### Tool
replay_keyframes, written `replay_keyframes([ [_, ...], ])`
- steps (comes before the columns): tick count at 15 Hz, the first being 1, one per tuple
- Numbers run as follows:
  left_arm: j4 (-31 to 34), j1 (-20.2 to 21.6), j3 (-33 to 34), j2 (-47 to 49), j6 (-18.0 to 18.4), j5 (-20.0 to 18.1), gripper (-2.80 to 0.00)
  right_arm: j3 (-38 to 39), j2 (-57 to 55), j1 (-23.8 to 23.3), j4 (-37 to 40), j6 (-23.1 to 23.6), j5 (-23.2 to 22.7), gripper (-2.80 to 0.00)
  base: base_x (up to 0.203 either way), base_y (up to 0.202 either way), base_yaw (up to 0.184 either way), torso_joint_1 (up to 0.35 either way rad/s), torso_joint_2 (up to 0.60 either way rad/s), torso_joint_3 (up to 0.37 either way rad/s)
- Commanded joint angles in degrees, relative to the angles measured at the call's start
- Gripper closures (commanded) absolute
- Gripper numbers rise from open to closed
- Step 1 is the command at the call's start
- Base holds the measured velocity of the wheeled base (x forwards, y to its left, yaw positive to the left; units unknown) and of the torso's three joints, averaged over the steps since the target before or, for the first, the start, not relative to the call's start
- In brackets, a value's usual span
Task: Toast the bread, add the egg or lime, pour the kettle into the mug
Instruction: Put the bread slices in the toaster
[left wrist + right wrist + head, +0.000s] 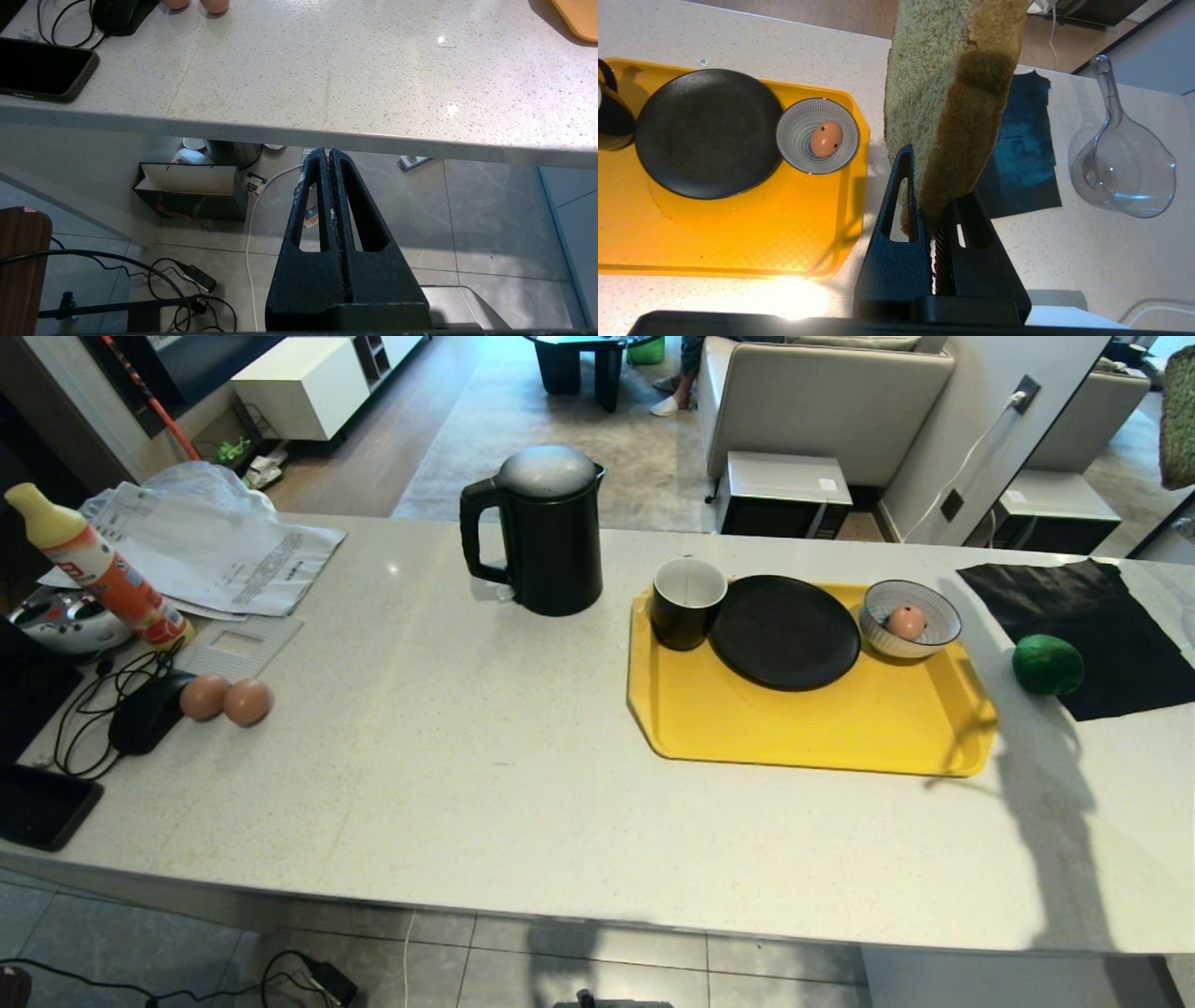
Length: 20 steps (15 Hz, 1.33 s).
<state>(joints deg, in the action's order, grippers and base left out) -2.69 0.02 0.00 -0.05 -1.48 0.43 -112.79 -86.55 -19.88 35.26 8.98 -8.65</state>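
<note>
Fingers (924, 214) pinch bread (952, 93) above speckled counter (1064, 252).

We see bright daylight on the pale counter (448, 784), with small glints on its stone. A long soft shadow falls across its near right part, by the yellow tray (803, 737). Glare washes out that tray's (738, 242) near edge in the right wrist view. Everything stays sharp; straight edges bow slightly toward the head view's borders.

The bread (952, 93) was cut off at the top edge. Only a sliver of the mug (612, 116) was shown in the right wrist view. The eggs (194, 4) were clipped.
</note>
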Motion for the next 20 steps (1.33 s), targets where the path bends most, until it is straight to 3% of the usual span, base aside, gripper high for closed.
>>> replay_keyframes([
  [1, -0.03, 0.05, 0.97, -0.04, -0.02, 0.01, 0.0, 0.02, 0.16, -0.86, -0.02, 0.16, -0.05, 0.0, 0.0, 0.0, 0.0, 0.0, 0.0, 0.0],
  [20, -0.03, 0.06, 0.97, -0.04, 0.07, 0.01, 0.0, 0.64, 2.19, -0.95, 0.07, 0.16, -1.98, 0.0, 0.0, 0.0, 0.0, 0.0, 0.0, 0.0],
])
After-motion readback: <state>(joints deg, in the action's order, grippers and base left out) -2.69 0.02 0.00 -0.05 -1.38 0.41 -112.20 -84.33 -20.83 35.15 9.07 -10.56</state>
